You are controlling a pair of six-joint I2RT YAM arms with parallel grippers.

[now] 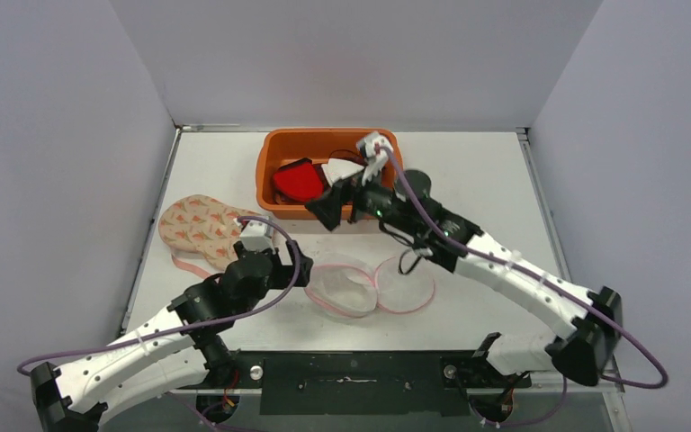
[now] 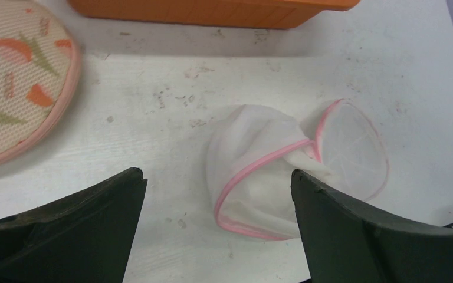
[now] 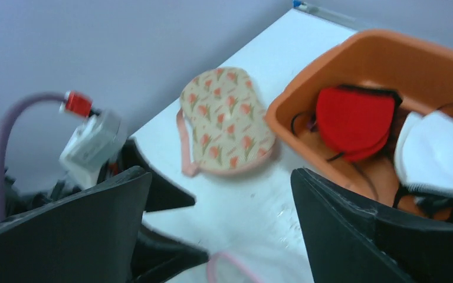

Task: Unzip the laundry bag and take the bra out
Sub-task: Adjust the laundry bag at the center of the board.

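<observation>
Laundry bag (image 1: 369,288): lying on the table (image 1: 477,180) by the middle of its near edge; white mesh with pink trim, spreading open in two rounded halves.
Left gripper (image 2: 218,177): gaping wide, gripping nothing, hovering low just left of the Laundry bag.
Right gripper (image 3: 221,174): gaping wide too, carrying nothing, hanging over the near rim of the bin.
Orange bin (image 1: 265,166): sitting at the middle of the table's far edge.
Red bra (image 1: 297,183): lying in the bin's left half.
White bra (image 1: 340,168): lying in the bin just right of the Red bra, possibly touching it.
Floral case (image 1: 202,229): lying by the table's left edge, near the bin's near-left corner.
</observation>
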